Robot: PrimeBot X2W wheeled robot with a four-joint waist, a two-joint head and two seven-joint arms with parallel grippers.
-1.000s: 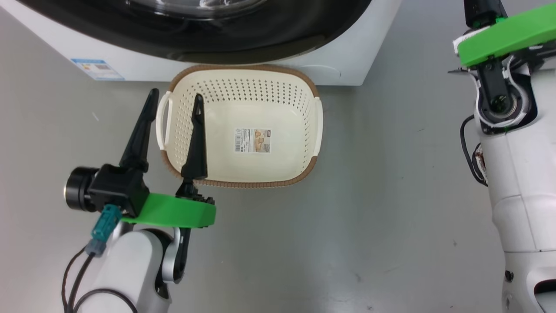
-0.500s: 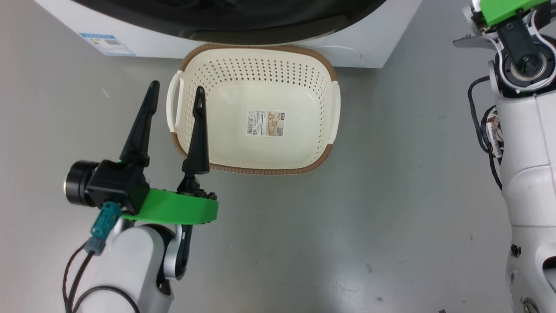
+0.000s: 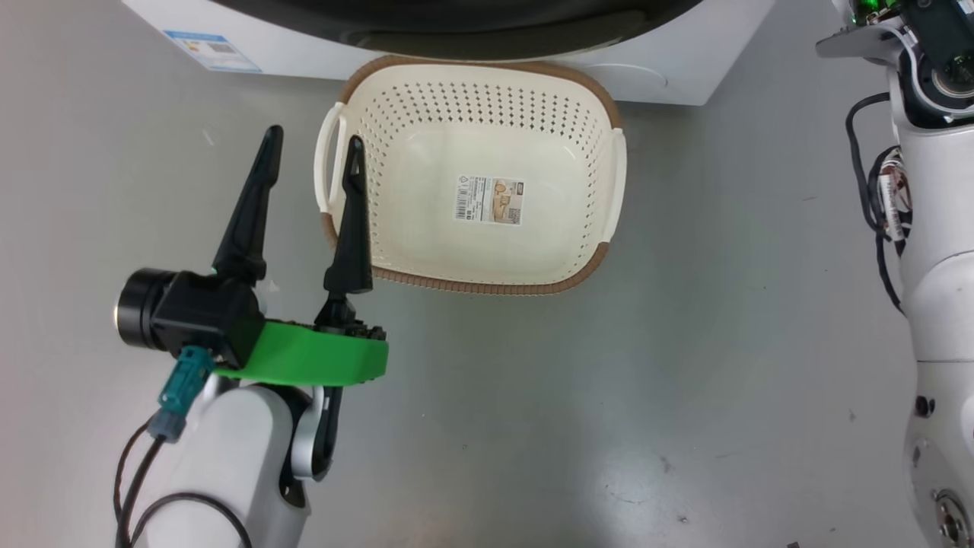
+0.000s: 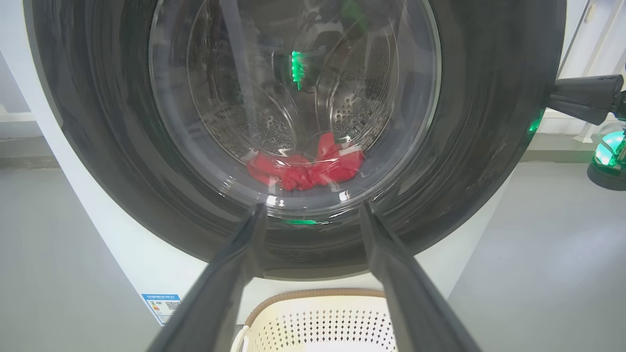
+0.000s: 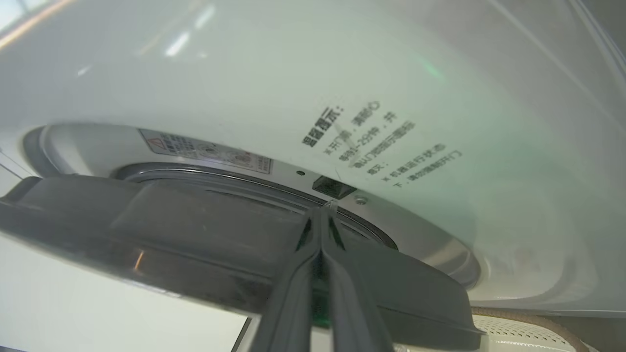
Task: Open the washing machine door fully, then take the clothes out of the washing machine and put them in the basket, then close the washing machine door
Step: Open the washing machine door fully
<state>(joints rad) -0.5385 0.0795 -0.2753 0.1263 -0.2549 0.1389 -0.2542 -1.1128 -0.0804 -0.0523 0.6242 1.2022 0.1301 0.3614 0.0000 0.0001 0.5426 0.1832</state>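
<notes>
Showing the black washing machine door standing barely ajar on the washing machine. Holding the red clothes bunched behind its glass. Leaving the cream basket sitting empty below.

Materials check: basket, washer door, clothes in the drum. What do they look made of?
Basket: likely moulded plastic, cream, faint sheen, regular punched holes; brown rim woven-look, probably plastic too.
Washing machine door: glossy black ring, likely plastic, around a clear bowl with glass-like reflections.
Clothes: soft red fabric, bunched and creased; weave too blurred to tell.
</notes>
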